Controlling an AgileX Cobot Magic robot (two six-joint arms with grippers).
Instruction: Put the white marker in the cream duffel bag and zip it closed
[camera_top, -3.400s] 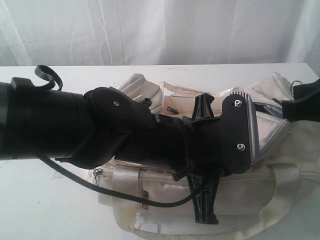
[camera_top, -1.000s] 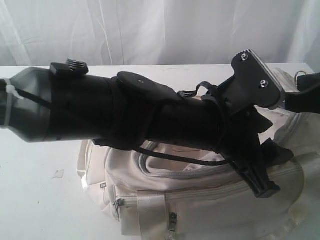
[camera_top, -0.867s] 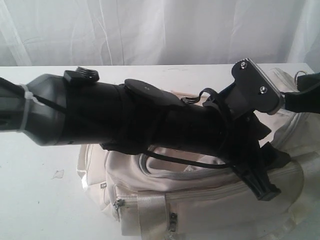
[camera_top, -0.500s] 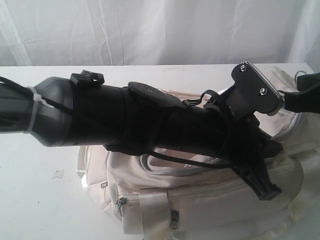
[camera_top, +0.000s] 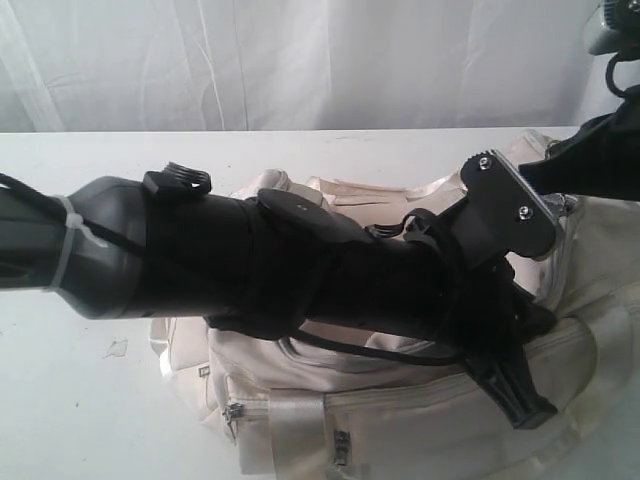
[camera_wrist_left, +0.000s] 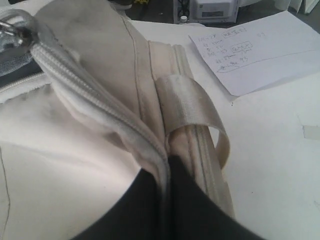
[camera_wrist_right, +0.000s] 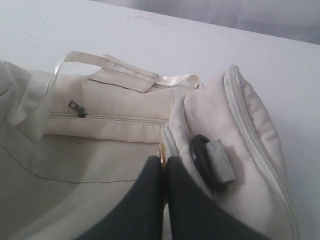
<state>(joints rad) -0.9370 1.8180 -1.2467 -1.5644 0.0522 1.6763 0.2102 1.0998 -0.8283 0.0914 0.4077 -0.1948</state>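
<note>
The cream duffel bag (camera_top: 400, 440) lies on the white table, much of it hidden in the exterior view behind my black left arm (camera_top: 250, 260). My left gripper (camera_wrist_left: 165, 167) is shut on the bag's fabric edge, where its zip (camera_wrist_left: 90, 95) ends beside a shiny webbing loop (camera_wrist_left: 187, 100). My right gripper (camera_wrist_right: 164, 162) is shut on the zip's pull, and a thin brass-coloured piece shows between its fingertips. A black clip with a grey tab (camera_wrist_right: 207, 162) sits right beside them. No white marker shows in any view.
A handwritten sheet of paper (camera_wrist_left: 255, 50) lies on the table (camera_top: 80, 420) beyond the bag. A metal ring (camera_wrist_left: 15, 35) hangs at the zip's far end. A side pocket's zip pull (camera_wrist_right: 75, 108) and a webbing strap (camera_wrist_right: 125, 67) lie flat. White curtain (camera_top: 300, 60) behind.
My right arm has shifted slightly up and to the left in the exterior view. The bag lies in much the same place. My left arm sank slightly.
</note>
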